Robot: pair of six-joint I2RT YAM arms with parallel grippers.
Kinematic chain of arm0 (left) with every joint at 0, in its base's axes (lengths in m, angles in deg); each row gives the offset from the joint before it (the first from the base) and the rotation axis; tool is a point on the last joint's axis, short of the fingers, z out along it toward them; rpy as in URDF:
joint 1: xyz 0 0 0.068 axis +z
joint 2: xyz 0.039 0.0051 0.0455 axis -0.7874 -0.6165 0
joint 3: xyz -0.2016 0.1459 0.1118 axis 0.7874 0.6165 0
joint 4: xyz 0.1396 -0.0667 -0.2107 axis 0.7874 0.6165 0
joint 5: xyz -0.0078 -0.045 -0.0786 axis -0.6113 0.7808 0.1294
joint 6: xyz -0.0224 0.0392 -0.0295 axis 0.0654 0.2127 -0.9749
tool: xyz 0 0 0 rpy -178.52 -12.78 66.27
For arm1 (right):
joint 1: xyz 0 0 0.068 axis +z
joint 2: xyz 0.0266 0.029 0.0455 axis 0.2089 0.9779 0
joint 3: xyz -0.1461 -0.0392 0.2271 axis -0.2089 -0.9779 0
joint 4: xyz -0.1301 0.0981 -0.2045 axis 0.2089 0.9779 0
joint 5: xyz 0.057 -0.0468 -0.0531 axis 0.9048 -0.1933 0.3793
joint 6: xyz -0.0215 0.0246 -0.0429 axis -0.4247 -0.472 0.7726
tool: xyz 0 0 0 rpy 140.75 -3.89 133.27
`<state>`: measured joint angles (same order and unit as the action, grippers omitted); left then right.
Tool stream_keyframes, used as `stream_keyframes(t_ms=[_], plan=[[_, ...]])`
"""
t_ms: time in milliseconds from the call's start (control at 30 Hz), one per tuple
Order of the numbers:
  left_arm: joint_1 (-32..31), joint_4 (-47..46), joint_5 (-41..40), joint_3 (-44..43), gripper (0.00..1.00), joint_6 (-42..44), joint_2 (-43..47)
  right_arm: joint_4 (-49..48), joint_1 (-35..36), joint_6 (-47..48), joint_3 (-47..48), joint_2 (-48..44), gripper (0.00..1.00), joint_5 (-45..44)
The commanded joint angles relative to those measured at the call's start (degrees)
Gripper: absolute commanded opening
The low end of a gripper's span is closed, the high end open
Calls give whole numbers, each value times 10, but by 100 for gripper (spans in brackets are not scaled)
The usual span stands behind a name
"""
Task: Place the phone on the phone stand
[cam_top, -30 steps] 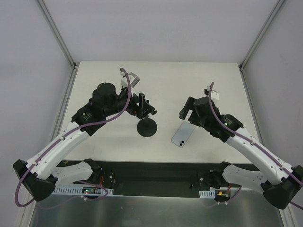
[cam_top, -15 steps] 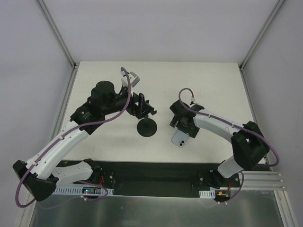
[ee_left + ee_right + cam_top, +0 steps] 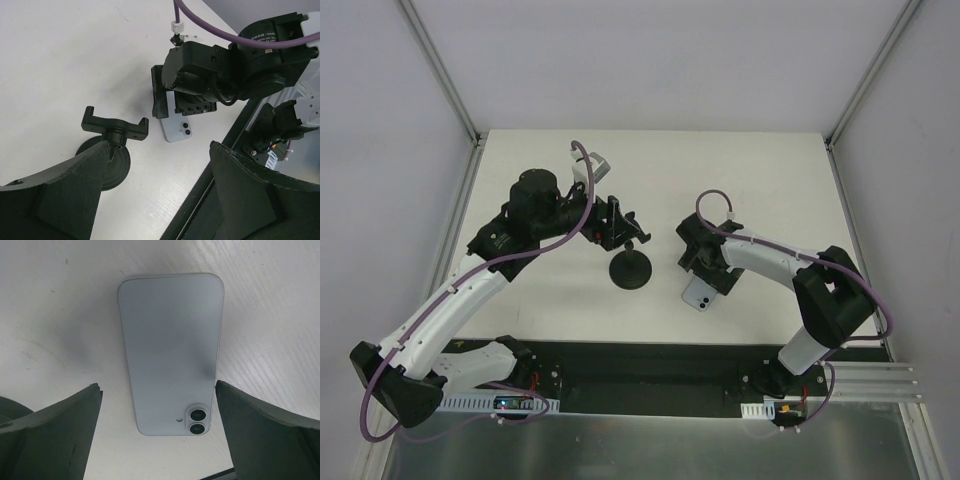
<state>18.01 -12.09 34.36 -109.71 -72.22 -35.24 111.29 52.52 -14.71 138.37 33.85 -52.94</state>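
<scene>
The phone (image 3: pixel 170 350) lies flat on the white table with its pale blue back up and its twin camera towards the near edge; it also shows in the top view (image 3: pixel 699 294) and the left wrist view (image 3: pixel 178 131). My right gripper (image 3: pixel 157 386) is open, low over the phone, one finger on each long side, just apart from its edges (image 3: pixel 704 272). The black phone stand (image 3: pixel 631 270) stands upright left of the phone, its clamp bracket (image 3: pixel 116 130) above its disc base (image 3: pixel 107 167). My left gripper (image 3: pixel 160 145) is open and empty, just above and behind the stand (image 3: pixel 625 232).
A black strip (image 3: pixel 650 365) runs along the table's near edge, in front of the phone and stand. Metal frame posts (image 3: pixel 455 95) and grey walls bound the table at left, right and back.
My right arm has turned and moved down until its open fingers straddle the phone. My left gripper has stayed by the stand. Phone and stand have not moved.
</scene>
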Motion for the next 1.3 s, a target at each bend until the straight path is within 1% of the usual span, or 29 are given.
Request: stream_keyframes(t_ms=[0, 133, 267, 433, 500, 533, 600, 633, 700, 733, 800, 833, 900, 933, 967, 1000, 1067, 1100, 1133, 1167, 1267], plan=[[12, -15, 43, -1, 79, -16, -5, 9, -11, -31, -19, -9, 98, -15], [14, -17, 44, 2, 79, -19, -11, -25, -28, -26, -37, -4, 98, 1], [17, -19, 53, 1, 79, -22, -17, -38, -36, -17, -39, 7, 99, 14], [20, -18, 53, 2, 78, -22, -22, -33, -35, -9, -14, 41, 95, 34], [20, -18, 52, 3, 79, -22, -20, -23, -34, -11, -2, 50, 89, 46], [20, -18, 48, 4, 79, -20, -21, -15, -32, -13, 1, 54, 81, 49], [19, -19, 46, 4, 79, -18, -21, -15, -29, -28, -6, 54, 73, 53], [20, -18, 51, 4, 79, -16, -21, -14, -27, -28, -6, 55, 64, 59], [20, -18, 65, 2, 78, -16, -26, -3, -27, -24, 4, 66, 55, 64], [19, -19, 82, 1, 78, -17, -30, 5, -27, -21, 10, 71, 43, 69], [18, -22, 93, 0, 76, -19, -38, 27, -26, -21, 28, 76, 29, 68], [8, -23, 92, 1, 75, -21, -40, 29, -23, -20, 27, 73, 19, 65], [-14, -23, 68, 5, 75, -18, -40, 23, -21, -23, 16, 54, 10, 61], [-32, -23, 54, 9, 75, -16, -37, 17, -20, -23, 10, 45, 1, 60], [-66, -23, 24, 14, 75, -13, -32, 14, -20, -24, 5, 35, 1, 59], [-78, -23, 17, 19, 74, -15, -27, 7, -20, -23, -6, 19, 1, 58], [-84, -26, 9, 41, 74, -29, -12, 1, -20, -2, -11, 4, 2, 49], [-84, -25, -1, 49, 74, -36, -4, -1, -19, 12, -11, -11, 4, 39], [-84, -25, -7, 57, 74, -37, 3, 3, -10, 21, -7, -18, 8, 10], [-84, -25, -13, 69, 74, -37, 18, 5, -7, 52, -5, -26, 12, 1], [-83, -19, -43, 76, 75, -37, 55, -48, -7, 144, -4, -50, 28, 16]])
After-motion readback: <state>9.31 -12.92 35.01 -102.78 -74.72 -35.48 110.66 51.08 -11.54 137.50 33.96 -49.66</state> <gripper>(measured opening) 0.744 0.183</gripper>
